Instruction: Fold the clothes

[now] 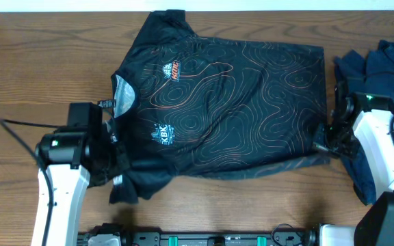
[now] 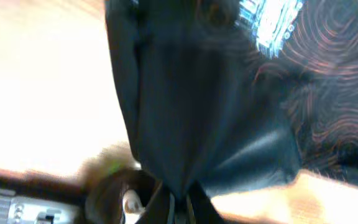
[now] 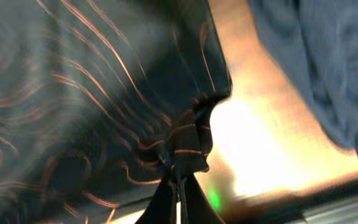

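- On the wooden table (image 1: pixel 40 61), mid-field in your overhead view: one black jersey (image 1: pixel 252 102), spread mostly flat. It has thin orange contour lines throughout, with the collar (image 1: pixel 123 92) toward your left arm and the hem toward your right arm.
- Across the chest: one orange-white logo (image 1: pixel 173 70) on the far side and one pale blue logo (image 1: pixel 163 134) on the near side (lettered "KBK").
- At the near sleeve, bottom-left corner of the garment: your left gripper (image 1: pixel 117 171). In the left wrist view its fingers (image 2: pixel 166 205) are drawn together on a gathered pinch of black cloth, and the jersey (image 2: pixel 185 93) fans out from that pinch.
- At the near hem corner, bottom-right of the garment: your right gripper (image 1: pixel 325 140). In the right wrist view its fingers (image 3: pixel 194 202) are closed on a puckered fold of the jersey (image 3: pixel 73 93), where the orange lines converge.
- Along the right edge of the table: navy garments (image 1: pixel 382 68), heaped and rumpled just beyond your right arm. In the right wrist view a strip of bare wood shows between the navy cloth (image 3: pixel 316 56) and the jersey.
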